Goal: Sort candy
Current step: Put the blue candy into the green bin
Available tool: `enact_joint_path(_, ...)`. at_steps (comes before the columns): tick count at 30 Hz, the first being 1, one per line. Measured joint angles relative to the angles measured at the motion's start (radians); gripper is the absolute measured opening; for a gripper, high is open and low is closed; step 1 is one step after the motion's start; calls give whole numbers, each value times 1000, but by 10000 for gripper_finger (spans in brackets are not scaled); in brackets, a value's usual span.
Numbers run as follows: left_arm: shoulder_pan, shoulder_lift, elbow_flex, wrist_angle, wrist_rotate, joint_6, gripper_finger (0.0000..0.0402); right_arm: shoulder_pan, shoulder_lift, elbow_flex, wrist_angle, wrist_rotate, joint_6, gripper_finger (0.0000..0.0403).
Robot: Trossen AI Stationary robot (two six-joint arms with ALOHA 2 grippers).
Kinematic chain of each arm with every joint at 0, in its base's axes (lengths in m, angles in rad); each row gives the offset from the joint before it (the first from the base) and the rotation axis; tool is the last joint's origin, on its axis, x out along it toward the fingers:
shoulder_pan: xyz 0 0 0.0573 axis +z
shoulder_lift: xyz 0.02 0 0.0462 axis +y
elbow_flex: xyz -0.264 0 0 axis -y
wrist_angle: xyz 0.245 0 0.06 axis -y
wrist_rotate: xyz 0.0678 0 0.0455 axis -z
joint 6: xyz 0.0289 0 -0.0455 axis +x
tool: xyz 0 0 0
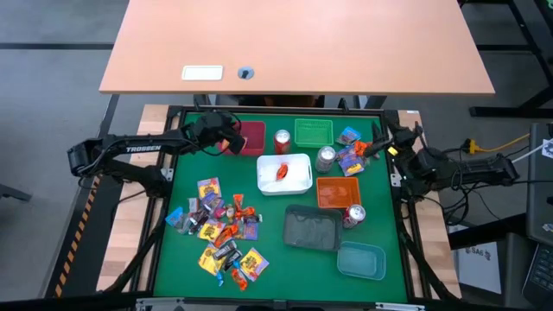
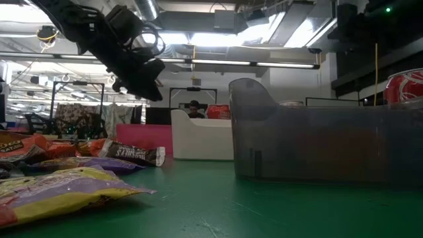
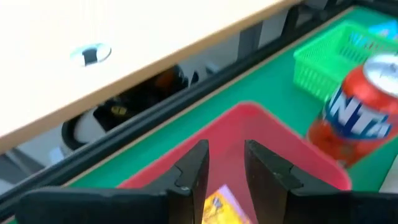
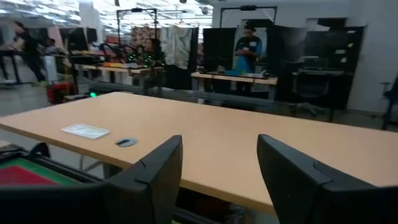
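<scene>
Candy (image 1: 220, 233) lies heaped on the green mat (image 1: 268, 242) toward 8 o'clock from the white tray (image 1: 285, 173) at the middle, a jumble of yellow, orange, purple and dark wrappers; the low view shows the same pile close up, a yellow and purple packet nearest the lens. A smaller cluster of blue and purple sweets (image 1: 352, 155) sits at about 2 o'clock, and one red piece (image 1: 282, 172) rests inside the white tray.

Left gripper (image 1: 232, 138) hangs over the red tray (image 1: 252, 136) at 11 o'clock. In its wrist view the two fingers (image 3: 193, 174) stand slightly apart, and a yellow sweet (image 3: 217, 208) shows between them just below the tips; it lies in the red tray beyond them, not held. An orange can (image 3: 354, 118) stands beside the red tray, with the green tray (image 3: 323, 59) just past it.

Right gripper (image 1: 380, 147) waits at the mat's 2 o'clock edge, beside the smaller cluster, its jaws wide apart with nothing in them, facing the wooden desk (image 4: 205, 143).

An orange tray (image 1: 337, 192), a grey tray (image 1: 313, 228) and a teal tray (image 1: 361, 261) run down toward 5 o'clock, with a silver can (image 1: 326, 159) and a red can (image 1: 354, 215) among them.
</scene>
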Motion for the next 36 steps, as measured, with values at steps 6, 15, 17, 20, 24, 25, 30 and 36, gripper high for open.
enact_joint_path(6, 0, 0, 0, 66, 0, 0, 92, -130, 11, 91, -147, -56, 76, 207)
enact_joint_path(15, 0, 0, 0, 73, 0, 0, 93, -472, 55, 128, -473, -599, 451, 207)
enact_joint_path(17, 0, 0, 0, 73, 0, 0, 93, -565, 95, 128, -502, -686, 479, 207)
enact_joint_path(20, 0, 0, 0, 73, 0, 0, 93, -705, 173, 128, -501, -841, 484, 207)
enact_joint_path(24, 0, 0, 0, 72, 0, 1, 93, -870, 291, 128, -488, -1044, 484, 207)
enact_joint_path(25, 0, 0, 0, 72, 0, 1, 93, -905, 320, 128, -486, -1083, 484, 207)
enact_joint_path(30, 0, 0, 0, 72, 0, 1, 93, -1051, 467, 138, -483, -1245, 485, 207)
enact_joint_path(36, 0, 0, 0, 71, 0, 1, 93, -1143, 634, 201, -499, -1362, 484, 207)
